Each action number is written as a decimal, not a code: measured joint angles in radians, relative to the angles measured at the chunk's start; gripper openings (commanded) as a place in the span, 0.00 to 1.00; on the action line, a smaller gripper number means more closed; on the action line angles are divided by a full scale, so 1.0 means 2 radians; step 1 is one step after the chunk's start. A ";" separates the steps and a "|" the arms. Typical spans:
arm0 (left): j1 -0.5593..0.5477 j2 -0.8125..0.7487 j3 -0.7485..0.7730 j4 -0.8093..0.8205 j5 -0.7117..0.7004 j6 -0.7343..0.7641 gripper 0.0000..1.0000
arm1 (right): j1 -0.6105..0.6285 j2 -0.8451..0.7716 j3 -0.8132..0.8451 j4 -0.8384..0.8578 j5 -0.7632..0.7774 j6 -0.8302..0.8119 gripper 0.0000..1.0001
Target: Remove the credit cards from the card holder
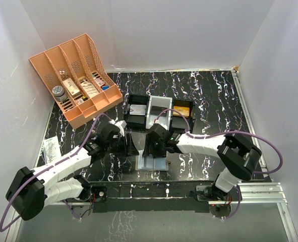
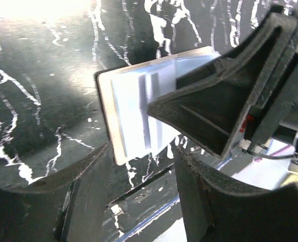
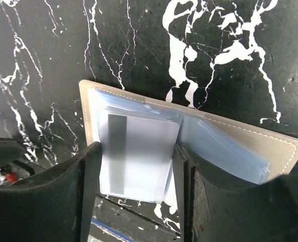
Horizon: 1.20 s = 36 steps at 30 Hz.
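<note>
At the tabletop's [image 3: 239, 50] near edge, the right gripper [image 3: 136, 166] straddles a thin, stiff, probably slippery credit card [image 3: 143, 141] by its long edges. Whether it is pinched, I can't tell. The left gripper [image 2: 141, 159] is spread and empty.

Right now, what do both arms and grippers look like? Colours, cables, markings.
The left arm and right arm have white links between bulky black joint housings. A purple cable loops along each. The left gripper and right gripper are black, with wedge-shaped, ribbed fingers in a rough finish. No markings are legible.
</note>
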 measured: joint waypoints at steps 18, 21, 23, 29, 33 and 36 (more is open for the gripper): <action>-0.002 0.092 -0.053 0.171 0.157 -0.010 0.51 | -0.022 -0.017 -0.060 0.110 -0.074 0.009 0.45; -0.003 0.105 -0.058 0.187 0.161 -0.015 0.46 | -0.022 -0.017 -0.060 0.110 -0.076 0.009 0.45; -0.004 0.114 -0.062 0.202 0.165 -0.020 0.46 | -0.022 -0.017 -0.061 0.110 -0.079 0.009 0.46; -0.006 0.122 -0.066 0.216 0.171 -0.031 0.43 | -0.022 -0.017 -0.061 0.111 -0.082 0.013 0.53; -0.007 0.121 -0.068 0.216 0.174 -0.034 0.43 | -0.025 -0.017 -0.061 0.113 -0.085 0.019 0.61; -0.007 0.120 -0.068 0.219 0.179 -0.035 0.43 | -0.028 -0.026 -0.057 0.101 -0.081 0.021 0.72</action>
